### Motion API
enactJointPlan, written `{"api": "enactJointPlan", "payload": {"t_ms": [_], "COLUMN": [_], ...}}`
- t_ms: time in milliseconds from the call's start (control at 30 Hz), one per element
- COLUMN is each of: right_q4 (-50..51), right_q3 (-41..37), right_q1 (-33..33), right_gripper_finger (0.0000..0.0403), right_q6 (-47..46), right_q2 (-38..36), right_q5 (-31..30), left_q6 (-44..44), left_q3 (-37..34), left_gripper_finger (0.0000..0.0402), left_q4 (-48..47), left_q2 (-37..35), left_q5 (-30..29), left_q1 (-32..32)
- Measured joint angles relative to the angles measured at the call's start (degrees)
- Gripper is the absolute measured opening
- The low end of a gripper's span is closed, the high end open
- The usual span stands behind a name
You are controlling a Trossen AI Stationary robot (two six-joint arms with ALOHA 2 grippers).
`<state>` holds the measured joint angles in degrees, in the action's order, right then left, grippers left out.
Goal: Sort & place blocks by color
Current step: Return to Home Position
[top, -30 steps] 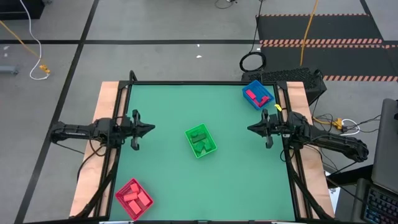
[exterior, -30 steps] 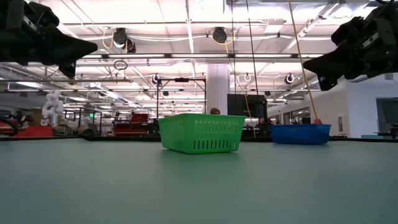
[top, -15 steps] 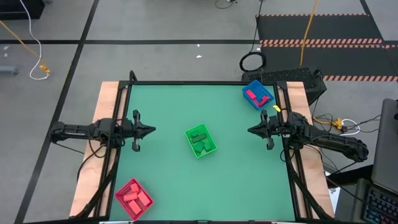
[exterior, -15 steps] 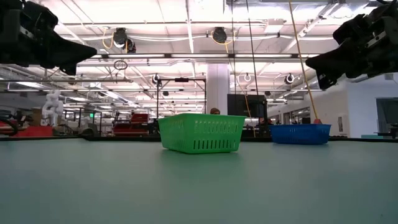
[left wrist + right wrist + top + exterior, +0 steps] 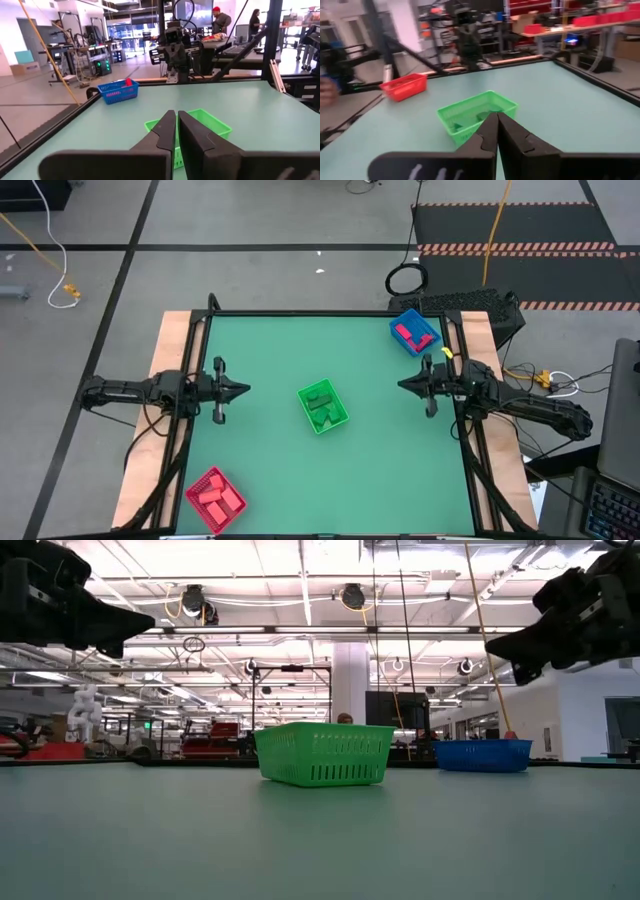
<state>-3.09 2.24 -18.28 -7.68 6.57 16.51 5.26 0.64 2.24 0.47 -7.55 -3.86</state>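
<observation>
No loose block is seen on the green table (image 5: 380,480) now. The red blocks (image 5: 213,498) are gathered in the red bin (image 5: 240,505) at the lower left of the high view, the green blocks (image 5: 320,408) in the green bin (image 5: 342,418) at the centre, and the pink blocks (image 5: 405,333) in the blue bin (image 5: 432,328) at the upper right. The left gripper (image 5: 243,389) is held over the table's left edge and the right gripper (image 5: 404,386) over its right edge, each pointed at the centre, fingers pressed together on nothing. The sorting is judged done, with the arms already drawn back. What risk remains lies at the blue bin: it stands just beside the right arm, and one pink block is seen poking above its rim in the low view — a wide swing there could knock the bin and spill it.
</observation>
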Motion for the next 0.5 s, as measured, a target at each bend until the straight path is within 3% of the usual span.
{"api": "enactJointPlan", "payload": {"t_ms": [500], "right_q4": [-0.4], "right_q3": [0.0], "right_q1": [0.0], "right_gripper_finger": [0.0], "right_q6": [0.9], "right_q2": [0.0], "right_q5": [-1.5], "left_q6": [0.3], "left_q3": [0.0], "left_gripper_finger": [0.0024], "left_q4": [0.1], "left_q2": [0.0], "left_q5": [0.0], "left_q1": [0.0]}}
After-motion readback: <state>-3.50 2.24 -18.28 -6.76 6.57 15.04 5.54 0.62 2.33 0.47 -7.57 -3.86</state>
